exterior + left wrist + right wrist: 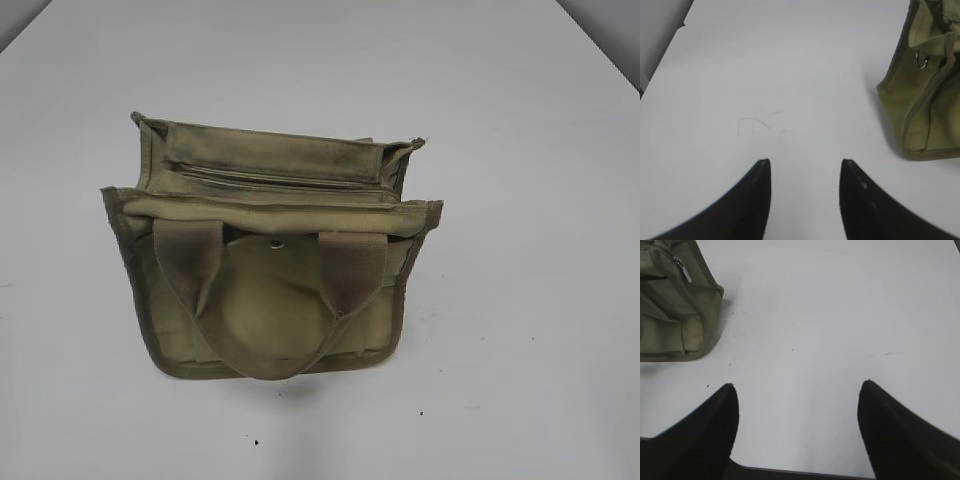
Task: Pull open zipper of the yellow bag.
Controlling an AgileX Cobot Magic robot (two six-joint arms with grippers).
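The yellow bag (270, 300) stands in the middle of the white table, with its two webbing handles drooping toward the front. Its zipper (270, 178) runs across the top panel. Neither gripper shows in the exterior view. In the left wrist view my left gripper (805, 162) is open over bare table, and the bag (925, 100) lies off to its right, apart from the fingers. My right gripper (799, 385) is open wide over bare table, with the bag (675, 310) at the upper left. A small silver pull tab (682, 269) hangs on that side.
A round metal snap (277, 244) sits on the bag's front between the handles. A metal ring (921, 60) shows at the bag's end. The white table (520, 380) spreads around the bag, and its near edge (790, 472) lies just under the right gripper.
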